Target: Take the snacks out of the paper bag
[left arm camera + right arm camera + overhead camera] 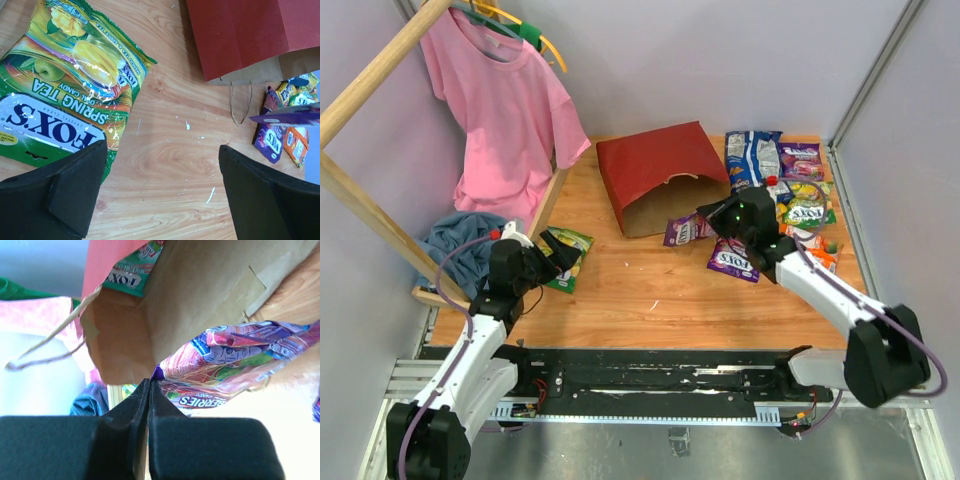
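Paper bag, red, on its side far-centre, mouth facing near, teal mint packet inside. Right gripper pinched closed on purple berries packet at the mouth: best drawn near, clear of twisted handle. Open table centre-near; packets crowd far right. Left gripper wide, empty, over green Spring Tea packet.

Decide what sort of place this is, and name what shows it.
Probably a robot test booth: plain walls box in a wooden table, a left arm and right arm are mounted at its edge, and a pink shirt and red paper bag look like staged props.
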